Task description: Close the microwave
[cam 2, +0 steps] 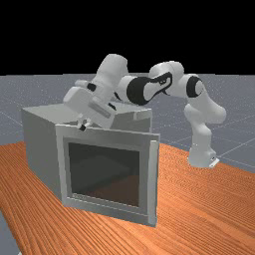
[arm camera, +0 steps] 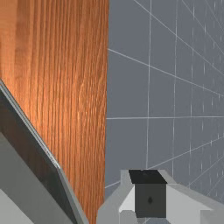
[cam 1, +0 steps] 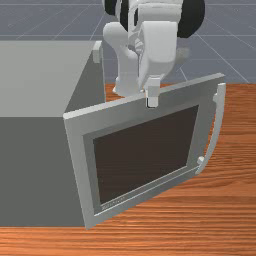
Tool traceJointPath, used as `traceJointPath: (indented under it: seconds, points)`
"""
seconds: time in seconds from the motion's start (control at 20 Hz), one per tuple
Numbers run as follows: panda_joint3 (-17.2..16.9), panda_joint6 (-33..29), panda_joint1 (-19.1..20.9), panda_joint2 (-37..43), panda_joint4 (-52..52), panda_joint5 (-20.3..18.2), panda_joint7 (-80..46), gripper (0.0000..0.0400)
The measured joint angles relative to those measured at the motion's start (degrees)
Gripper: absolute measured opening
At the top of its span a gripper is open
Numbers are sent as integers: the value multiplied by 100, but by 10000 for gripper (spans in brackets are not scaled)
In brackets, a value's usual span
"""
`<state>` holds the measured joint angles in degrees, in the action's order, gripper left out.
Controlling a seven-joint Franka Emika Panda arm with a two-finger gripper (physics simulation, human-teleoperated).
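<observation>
My gripper, spread or pressed together I cannot tell, hovers by the microwave door, best pushed shut on its outer face near the handle.

Grey, boxy microwave upright on the wooden table, its dark-windowed door wide open

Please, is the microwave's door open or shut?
Open. In the front view, the door stands at an angle to the body, and its handle side is well away from it.
</observation>
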<state>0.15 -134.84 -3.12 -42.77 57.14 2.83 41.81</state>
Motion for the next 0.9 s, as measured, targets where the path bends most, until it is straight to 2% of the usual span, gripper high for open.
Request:
traceJointPath:
  seconds: [0.25, 0.3, 0.35, 0.4, 0.65, 0.7, 0.8, 0.85, 0.9]
  points:
    - [8, -95, 7, 39, 76, -11, 1, 0]
    - [17, 76, 12, 172, 250, -24, 6, 0]
    - [12, -169, 9, 506, 829, -14, -12, 0]
    - [34, -678, 27, 884, 1525, -46, -23, 0]
    - [192, -1318, 148, 2071, 3277, -194, 400, 0]
    - [-41, -1999, -39, 2362, 3858, 134, -141, 0]
    - [-41, -2033, -45, 2454, 3856, 141, -145, 0]
    - [-390, -1036, -454, 2267, 3278, 716, -1419, 0]
    - [-468, -846, -725, 2152, 3063, 966, -1916, 0]
